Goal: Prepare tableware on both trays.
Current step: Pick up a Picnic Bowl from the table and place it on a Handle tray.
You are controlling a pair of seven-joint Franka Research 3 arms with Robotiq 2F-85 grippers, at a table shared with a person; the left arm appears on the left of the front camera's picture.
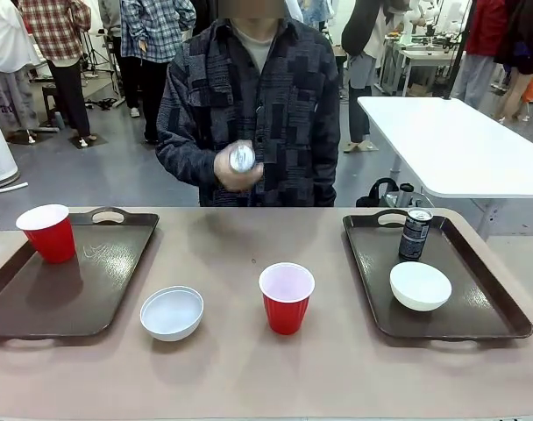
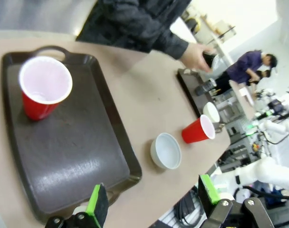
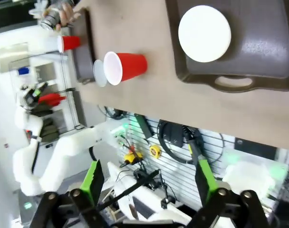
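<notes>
Left gripper (image 2: pixel 153 197): your jaws are spread wide and empty, off the near end of the left tray (image 2: pixel 63 152), which carries one red cup (image 2: pixel 42 88). Beyond it the loose white bowl (image 2: pixel 166 150) and loose red cup (image 2: pixel 197 129) stand on the table (image 2: pixel 144 95).

Right gripper (image 3: pixel 149 178): likewise spread and empty, off the right tray (image 3: pixel 277 47), which holds a second bowl (image 3: pixel 204 33).

Front view: black can (image 1: pixel 415 235) upright on that tray; the person's hand (image 1: pixel 236 171) holds another can (image 1: pixel 241 158).

Judgement: the loose red cup is light, thin-walled and probably crushable, so pinch its wall gently. The loose white bowl looks stiff and slick; take it by the rim.
</notes>
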